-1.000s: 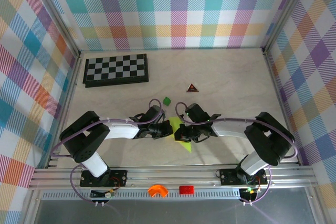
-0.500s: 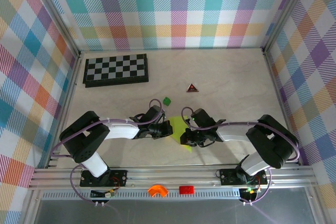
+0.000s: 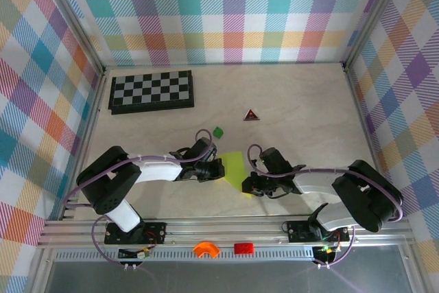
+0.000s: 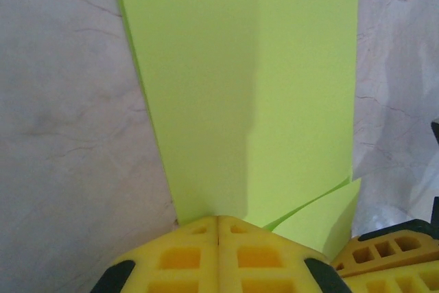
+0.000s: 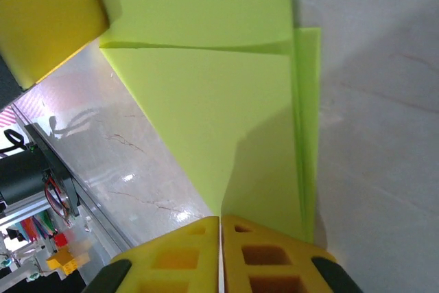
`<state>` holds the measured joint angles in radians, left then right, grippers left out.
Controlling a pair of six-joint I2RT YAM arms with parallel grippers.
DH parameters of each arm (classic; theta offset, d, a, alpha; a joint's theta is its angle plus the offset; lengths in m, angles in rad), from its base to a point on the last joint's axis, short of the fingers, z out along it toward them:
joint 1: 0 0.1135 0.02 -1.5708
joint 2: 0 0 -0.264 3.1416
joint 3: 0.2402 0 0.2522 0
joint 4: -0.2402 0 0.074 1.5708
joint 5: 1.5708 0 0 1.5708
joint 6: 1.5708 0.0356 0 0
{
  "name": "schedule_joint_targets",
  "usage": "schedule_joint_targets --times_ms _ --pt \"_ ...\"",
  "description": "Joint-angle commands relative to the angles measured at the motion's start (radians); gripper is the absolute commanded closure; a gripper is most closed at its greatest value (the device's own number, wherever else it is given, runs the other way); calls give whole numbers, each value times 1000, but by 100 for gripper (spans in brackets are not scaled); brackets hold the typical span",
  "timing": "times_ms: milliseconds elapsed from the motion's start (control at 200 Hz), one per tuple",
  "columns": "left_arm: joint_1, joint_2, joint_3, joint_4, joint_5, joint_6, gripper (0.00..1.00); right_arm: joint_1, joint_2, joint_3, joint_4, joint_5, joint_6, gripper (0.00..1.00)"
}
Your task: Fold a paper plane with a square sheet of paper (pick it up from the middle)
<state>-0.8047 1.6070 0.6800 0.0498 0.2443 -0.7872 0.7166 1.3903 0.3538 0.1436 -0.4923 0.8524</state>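
Note:
The paper plane (image 3: 235,167) is a lime yellow-green folded sheet lying flat on the table between my two grippers. In the left wrist view the plane (image 4: 254,87) spreads out ahead of my left gripper (image 4: 218,219), whose yellow fingers are shut, tips at the paper's near edge. My left gripper (image 3: 220,169) rests at the plane's left side. My right gripper (image 3: 249,186) is slightly open at the plane's pointed near end. The right wrist view has the plane (image 5: 219,101) with a layered fold along its right edge, just beyond my right gripper (image 5: 221,219).
A chessboard (image 3: 152,91) lies at the back left. A tiny dark green block (image 3: 218,131) and a dark triangular piece (image 3: 252,115) sit behind the plane. An orange part (image 3: 205,249) and a red block (image 3: 243,248) rest on the front rail.
My right gripper has slid off the middle of the plane toward the near edge and to the right, uncovering more paper. The left gripper has barely moved.

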Motion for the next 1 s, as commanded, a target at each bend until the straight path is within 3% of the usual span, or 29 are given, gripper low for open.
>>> schedule_joint_targets --times_ms 0,230,565,765,995 --pt "-2 -55 29 -136 -61 21 92 -9 19 -29 -60 5 11 90" --pt "-40 -107 58 -96 -14 4 88 -11 26 -23 -52 18 28 92" --pt "-184 21 70 68 49 -18 88 -17 42 -22 -48 13 34 92" --pt "-163 71 32 28 -31 -59 91 -20 41 -24 -68 8 18 92" --pt "-115 70 -25 56 -8 -86 91 -24 18 -33 -118 2 -15 93"
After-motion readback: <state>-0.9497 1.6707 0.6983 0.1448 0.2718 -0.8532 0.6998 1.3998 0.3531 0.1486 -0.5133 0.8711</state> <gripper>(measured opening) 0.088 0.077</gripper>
